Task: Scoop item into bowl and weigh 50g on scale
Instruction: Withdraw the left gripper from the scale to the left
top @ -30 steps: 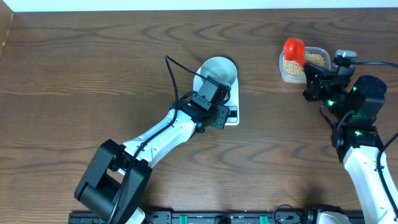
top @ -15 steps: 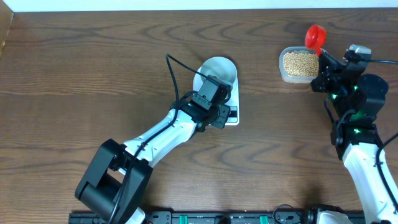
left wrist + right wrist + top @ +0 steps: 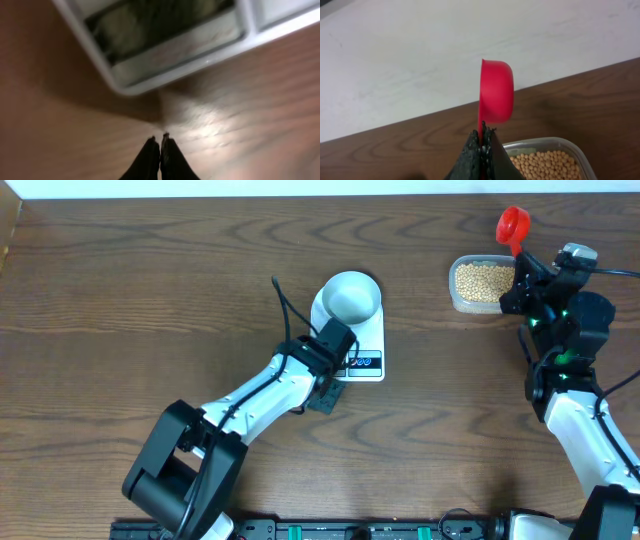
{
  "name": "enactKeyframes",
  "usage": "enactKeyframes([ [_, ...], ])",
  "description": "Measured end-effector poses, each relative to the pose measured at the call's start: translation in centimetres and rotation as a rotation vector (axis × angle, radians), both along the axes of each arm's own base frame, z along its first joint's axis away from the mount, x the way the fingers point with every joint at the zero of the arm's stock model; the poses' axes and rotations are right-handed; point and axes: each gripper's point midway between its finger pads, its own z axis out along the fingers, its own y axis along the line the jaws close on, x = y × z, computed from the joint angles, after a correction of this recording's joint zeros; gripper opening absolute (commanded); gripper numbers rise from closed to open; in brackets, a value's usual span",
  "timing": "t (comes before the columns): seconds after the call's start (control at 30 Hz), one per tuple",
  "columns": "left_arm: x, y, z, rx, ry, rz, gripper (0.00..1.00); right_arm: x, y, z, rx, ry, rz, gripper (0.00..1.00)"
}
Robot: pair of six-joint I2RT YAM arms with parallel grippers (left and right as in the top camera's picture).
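The white bowl point(image 3: 350, 295) sits on the white scale point(image 3: 372, 340) at the table's middle; its inside looks empty. The scale's display end point(image 3: 364, 363) faces the front, and its edge shows blurred in the left wrist view point(image 3: 165, 60). My left gripper point(image 3: 326, 393) point(image 3: 160, 142) is shut and empty, just off the scale's front left corner. The beige beans point(image 3: 481, 280) point(image 3: 545, 165) fill a clear tub point(image 3: 455, 293) point(image 3: 580, 155) at the back right. My right gripper point(image 3: 522, 268) point(image 3: 483, 135) is shut on the handle of a red scoop point(image 3: 512, 225) point(image 3: 496, 92), held up on edge behind the tub.
The white back edge of the table point(image 3: 300, 188) point(image 3: 420, 60) runs close behind the tub and the scoop. A black cable point(image 3: 280, 305) arcs from the left arm beside the scale. Dark wood table point(image 3: 120, 300) stretches to the left.
My right gripper moved the red scoop level, back and to the right. My left gripper drew back off the scale's display end to the front left.
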Motion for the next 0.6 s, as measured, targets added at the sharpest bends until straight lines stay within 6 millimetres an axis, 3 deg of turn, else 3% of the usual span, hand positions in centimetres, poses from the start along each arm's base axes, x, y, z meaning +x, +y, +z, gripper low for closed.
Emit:
enactKeyframes([
  [0.13,-0.7,1.1,0.6,0.039,0.02,-0.047,0.07,0.1,-0.4,0.5,-0.003,-0.022,-0.022,0.01],
  [0.37,-0.8,1.3,0.7,0.06,0.02,-0.16,0.09,0.2,-0.8,0.9,-0.007,-0.037,-0.046,0.01],
  [0.6,-0.2,2.1,0.9,0.119,-0.008,-0.205,0.27,0.6,-1.2,2.1,0.002,-0.06,-0.068,0.01],
])
